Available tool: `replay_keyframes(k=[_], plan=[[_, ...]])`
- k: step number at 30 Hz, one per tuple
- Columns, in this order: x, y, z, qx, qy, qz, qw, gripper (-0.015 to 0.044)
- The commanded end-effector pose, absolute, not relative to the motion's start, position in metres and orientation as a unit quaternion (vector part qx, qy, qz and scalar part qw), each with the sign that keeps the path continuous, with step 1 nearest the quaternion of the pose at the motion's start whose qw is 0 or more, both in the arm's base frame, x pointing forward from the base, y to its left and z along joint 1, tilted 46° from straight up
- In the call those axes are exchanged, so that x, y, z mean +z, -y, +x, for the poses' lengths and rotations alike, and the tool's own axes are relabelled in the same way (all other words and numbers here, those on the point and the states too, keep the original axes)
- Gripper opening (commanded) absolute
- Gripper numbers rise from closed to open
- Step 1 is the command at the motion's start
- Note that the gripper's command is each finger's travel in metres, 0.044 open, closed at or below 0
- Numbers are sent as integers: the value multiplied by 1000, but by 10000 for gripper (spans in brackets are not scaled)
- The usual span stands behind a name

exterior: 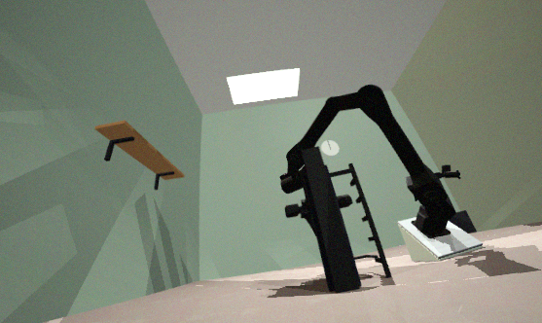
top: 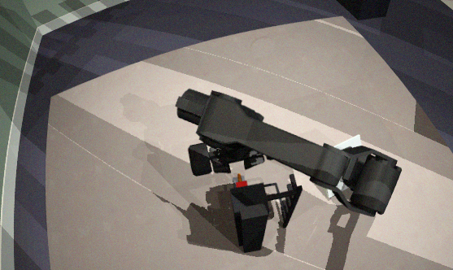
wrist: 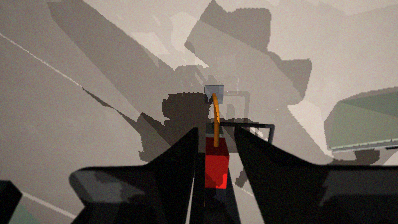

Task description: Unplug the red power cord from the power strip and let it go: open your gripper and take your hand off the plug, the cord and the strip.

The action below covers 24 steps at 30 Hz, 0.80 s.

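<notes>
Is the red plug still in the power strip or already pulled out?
Still in. The red plug sits on the end of the black power strip, between the open pincer fingers, which don't visibly touch it.

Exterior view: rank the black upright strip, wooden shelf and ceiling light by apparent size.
1. Black upright strip, largest, though nearest the camera.
2 and 3. Wooden shelf and ceiling light look alike; unranked.

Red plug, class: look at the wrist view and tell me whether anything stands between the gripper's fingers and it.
Nothing visible does. In the wrist view the red plug shows in the gap of the gripper, with an orange cord running from it. Whether the fingers touch it cannot be told.
</notes>
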<state>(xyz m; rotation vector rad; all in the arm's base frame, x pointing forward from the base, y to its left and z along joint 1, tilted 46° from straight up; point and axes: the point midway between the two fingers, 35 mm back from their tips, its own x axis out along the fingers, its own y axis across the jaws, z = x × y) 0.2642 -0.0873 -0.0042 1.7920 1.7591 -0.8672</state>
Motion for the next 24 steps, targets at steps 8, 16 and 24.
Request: replay_keyframes(k=[8,16,24], plan=[[-5,84,262,-324,-641,663,211,160],[2,77,264,-324,-641,663,211,160],[11,68,266,-324,-641,663,211,160]])
